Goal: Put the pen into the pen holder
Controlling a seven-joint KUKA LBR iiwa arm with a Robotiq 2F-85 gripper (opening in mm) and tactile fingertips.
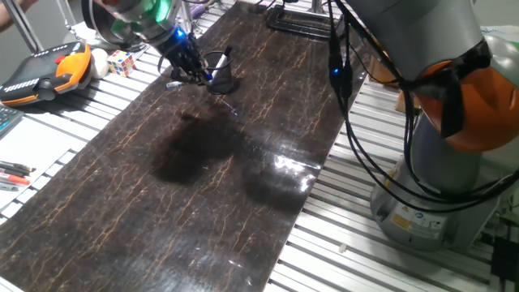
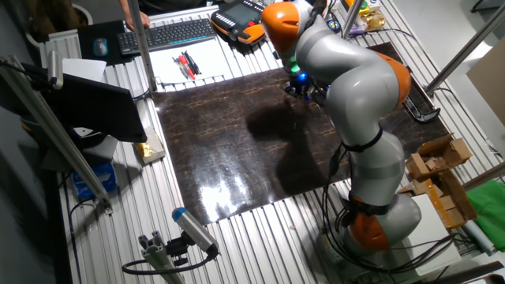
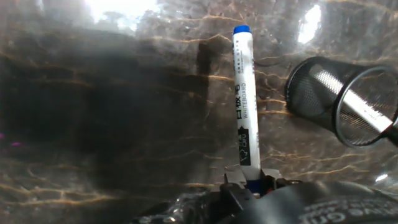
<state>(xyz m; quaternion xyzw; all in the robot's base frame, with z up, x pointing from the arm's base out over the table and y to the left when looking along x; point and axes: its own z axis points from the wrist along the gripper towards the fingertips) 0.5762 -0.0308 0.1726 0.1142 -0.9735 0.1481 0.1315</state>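
Dark marbled table [image 3: 93, 124], end effector [image 3: 249, 182] gripping the white blue-capped marker pen [image 3: 243, 99].
The hand view shows the black mesh cylindrical pen holder [image 3: 329, 99] at right, apart from the pen.

Only one bit of writing can be read here — it runs lengthwise down the white barrel of the pen [image 3: 243, 102] in the hand view. The dark print spells "WHITEBOARD", set about midway along the barrel. Beside it on the same barrel sit a few bold characters and a dark label block lower down — too small and blurred to make out. Nothing else around the pen carries legible text in either fixed view.
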